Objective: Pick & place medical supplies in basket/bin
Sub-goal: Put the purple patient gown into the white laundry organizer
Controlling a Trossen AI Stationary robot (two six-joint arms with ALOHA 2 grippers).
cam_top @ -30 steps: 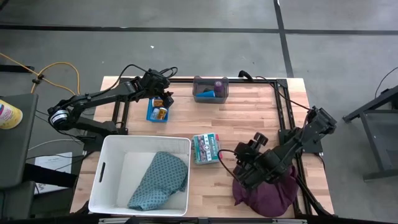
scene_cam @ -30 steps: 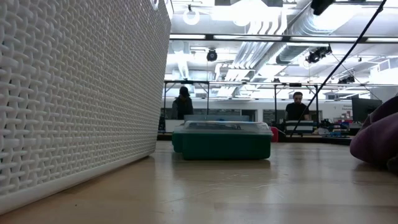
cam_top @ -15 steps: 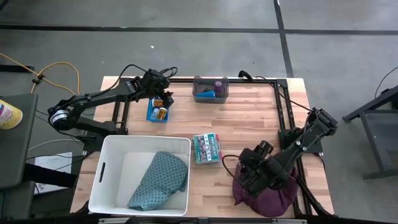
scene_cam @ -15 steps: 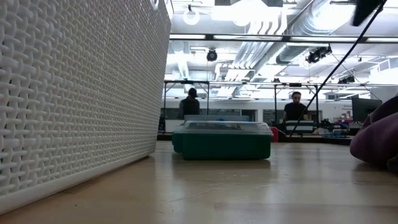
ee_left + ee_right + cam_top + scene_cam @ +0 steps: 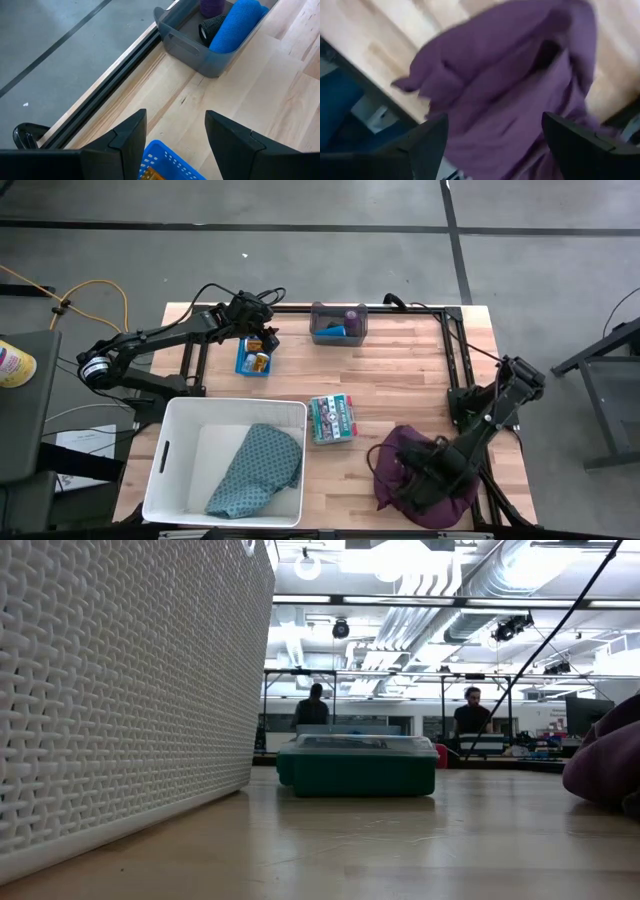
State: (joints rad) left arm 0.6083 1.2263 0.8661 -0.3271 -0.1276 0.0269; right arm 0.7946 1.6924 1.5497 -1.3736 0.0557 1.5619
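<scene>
Here, the right claw [image 5: 428,472] hangs low over the crumpled maroon cloth [image 5: 397,450] at the near right corner of the pale wooden desk [image 5: 400,375], its dark fingers [image 5: 427,142] spread wide on either side of the folds and holding nothing; the step in hand looks to be the grasp of this cloth. The next move, by that reading, calls for the claw to sink into the bunched fabric, close on a thick fold, and carry it across the desk to the white woven plastic basket [image 5: 173,450] at the near left, where the teal patterned cloth [image 5: 258,470] already lies. Across the desk the left claw [image 5: 175,142] waits above the small blue mesh tray [image 5: 243,360] that holds two orange bottles with white caps [image 5: 259,362], its fingers partly apart and empty. Further along the far edge, the grey plastic bin [image 5: 322,327] keeps the small blue roll [image 5: 235,25] and the small purple roll [image 5: 354,314]. A green lidded box [image 5: 332,419] sits mid-desk between the basket and the maroon cloth, and two people [image 5: 316,710] work in the room beyond
</scene>
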